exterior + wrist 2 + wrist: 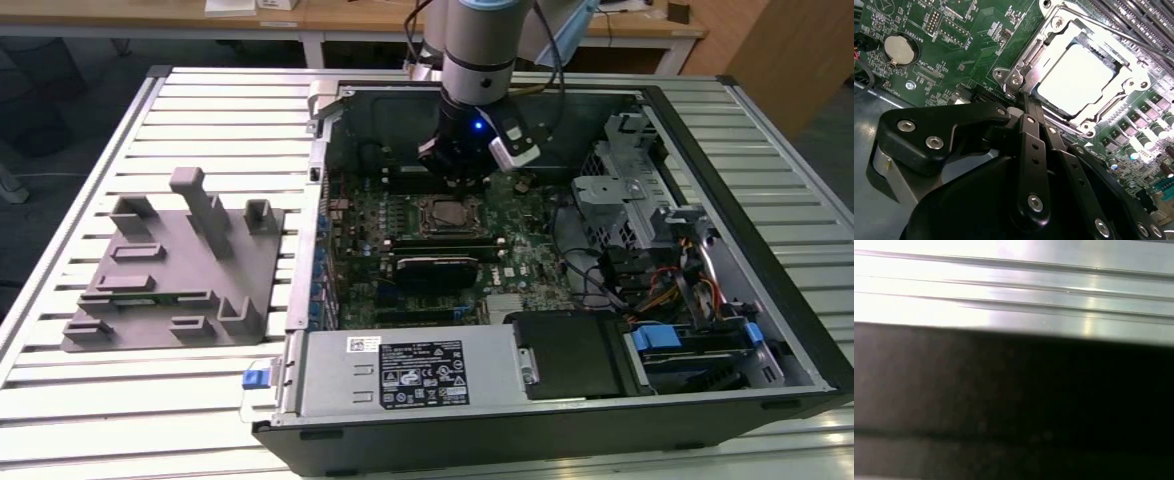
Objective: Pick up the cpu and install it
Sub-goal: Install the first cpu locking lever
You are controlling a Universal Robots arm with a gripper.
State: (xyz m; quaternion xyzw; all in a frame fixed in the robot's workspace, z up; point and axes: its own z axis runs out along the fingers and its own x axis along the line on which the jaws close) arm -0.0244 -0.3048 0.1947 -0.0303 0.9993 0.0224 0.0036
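The cpu sat seated in the socket frame on the motherboard, its silvery-white top bright under the light in the second wrist view, with the metal frame bordering it on all 4 sides. The gripper hovered just beside the socket, its black fingers drawn together into 1 narrow tip that pointed at the frame's near corner; nothing was held between them, and the tip was apart from the chip itself. In the exterior view the gripper hung from the arm directly above the socket area inside the open computer case, near the case's far wall. A round coin battery lay on the green board, well apart from the socket. The case rested on a slatted metal table, with its power supply at the near edge and drive bays and bundled cables toward the exterior view's right. A grey plastic fixture block stood on the table at the exterior view's left, beside the case. The first wrist view showed pale metal slats over a dark band.
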